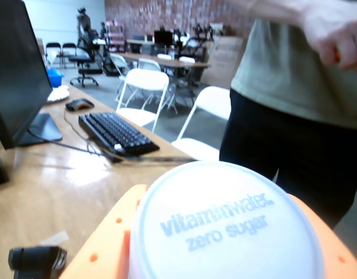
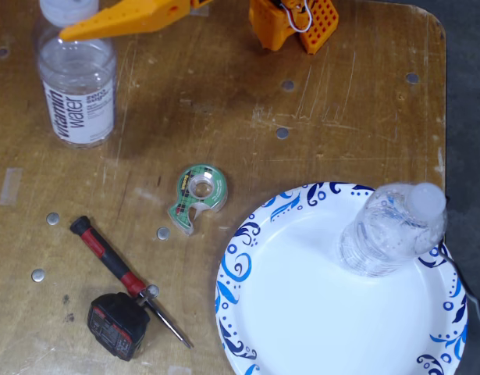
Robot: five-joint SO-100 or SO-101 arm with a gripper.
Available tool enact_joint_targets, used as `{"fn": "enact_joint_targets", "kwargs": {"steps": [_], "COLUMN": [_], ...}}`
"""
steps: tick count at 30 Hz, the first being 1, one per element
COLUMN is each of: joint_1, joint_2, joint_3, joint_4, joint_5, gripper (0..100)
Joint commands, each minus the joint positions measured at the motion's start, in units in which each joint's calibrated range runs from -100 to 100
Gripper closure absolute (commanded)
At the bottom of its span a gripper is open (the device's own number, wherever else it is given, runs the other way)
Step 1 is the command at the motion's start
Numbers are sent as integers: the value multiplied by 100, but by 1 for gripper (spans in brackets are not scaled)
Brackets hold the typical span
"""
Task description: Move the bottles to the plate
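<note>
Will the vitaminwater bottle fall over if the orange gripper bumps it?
No, the gripper already holds it. The vitaminwater bottle stands upright, taller than it is wide, and looks clear and empty, so likely light. The gripper is closed around it, just below its cap. Its thin plastic may dent when squeezed, and if down, its round body would likely roll.

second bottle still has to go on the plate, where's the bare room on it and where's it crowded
The large white paper plate with blue floral rim is bare across its left and lower centre. Its upper right holds a clear plastic bottle with a white cap. On the wooden table, the green tape dispenser and red-handled screwdriver crowd the plate's left approach.
</note>
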Motion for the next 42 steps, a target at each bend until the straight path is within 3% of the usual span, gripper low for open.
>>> {"fn": "enact_joint_targets", "kwargs": {"steps": [1, 11, 17, 24, 31, 42], "joint_1": [-595, -2471, -3754, -4692, -5037, -4983], "joint_2": [532, 2640, 3466, 3652, 3677, 4183], "joint_3": [-1594, -4063, -4540, -4468, -4441, -4117], "joint_4": [-118, -118, -66, 735, 1597, 1588], "joint_5": [137, 152, 105, -135, -150, -625], "gripper": [88, 88, 88, 88, 88, 88]}}
